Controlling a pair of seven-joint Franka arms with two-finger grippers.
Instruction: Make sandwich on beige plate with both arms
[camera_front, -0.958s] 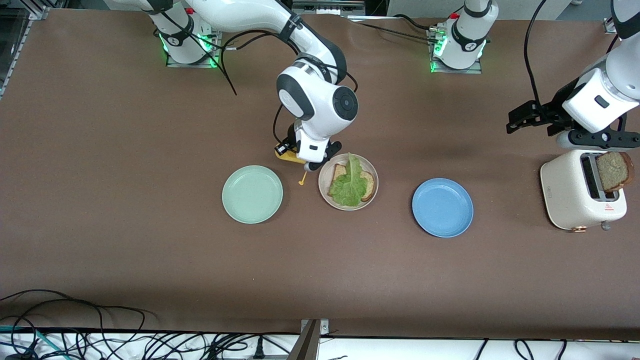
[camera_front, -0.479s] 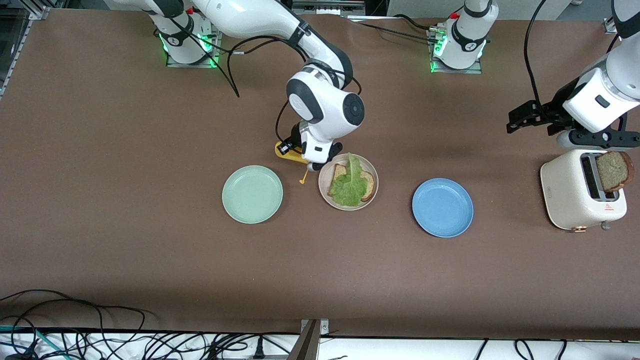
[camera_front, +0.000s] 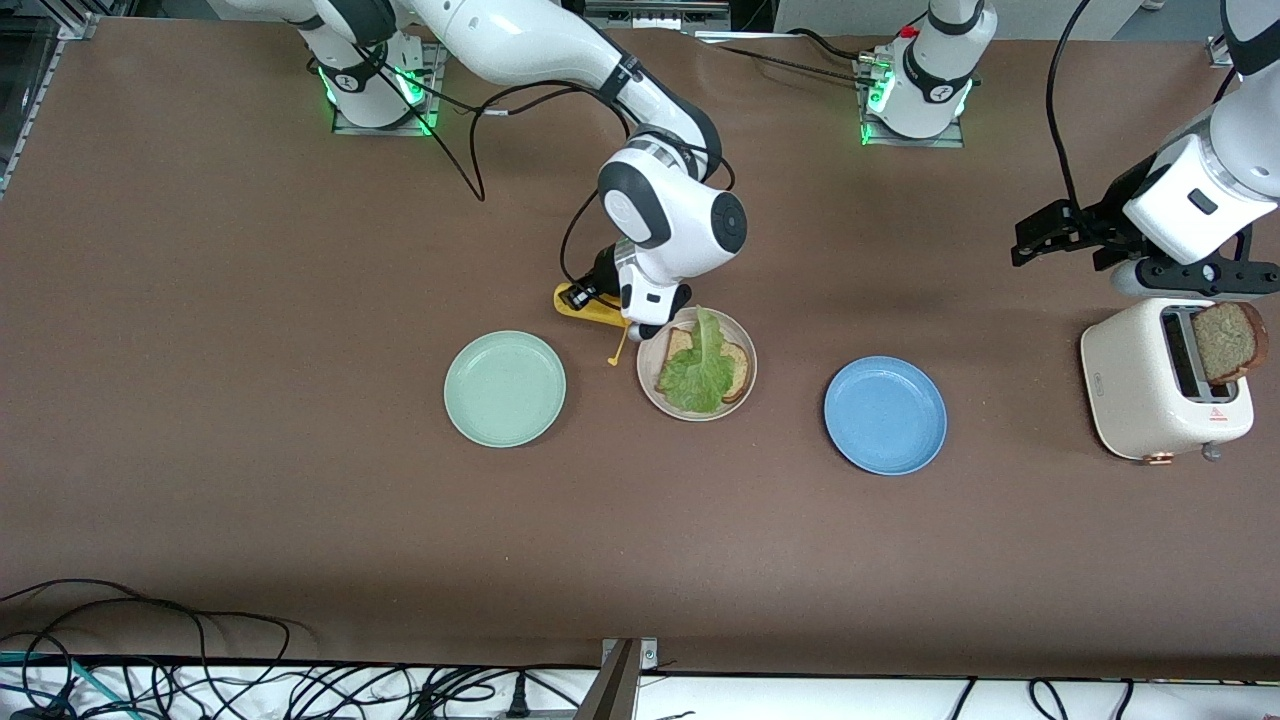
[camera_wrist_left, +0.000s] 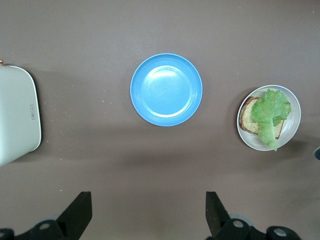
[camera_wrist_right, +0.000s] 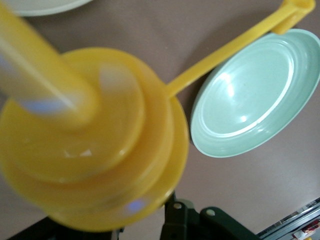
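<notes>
The beige plate (camera_front: 700, 414) (camera_wrist_left: 295, 120) holds one slice of toasted bread (camera_front: 738, 372) (camera_wrist_left: 247, 117) with a green lettuce leaf (camera_front: 700, 365) (camera_wrist_left: 270, 110) lying on it. A second slice (camera_front: 1225, 343) stands up out of the white toaster (camera_front: 1140, 390). My right gripper (camera_front: 625, 318) (camera_wrist_right: 145, 220) is shut on a yellow squeeze bottle (camera_front: 585, 303) (camera_wrist_right: 90, 145), over the table beside the beige plate's rim. The bottle's cap (camera_front: 612, 360) (camera_wrist_right: 295, 10) dangles on its strap. My left gripper (camera_front: 1060, 255) (camera_wrist_left: 147, 200) hangs open and empty over the table next to the toaster.
A mint green plate (camera_front: 505, 388) (camera_wrist_right: 255, 95) lies toward the right arm's end from the beige plate, a blue plate (camera_front: 885, 415) (camera_wrist_left: 166, 90) toward the left arm's end. Both have nothing on them. Cables run along the table edge nearest the front camera.
My right arm has carried the yellow bottle sideways toward the beige plate, closer to its rim. The left arm has stayed where it was.
</notes>
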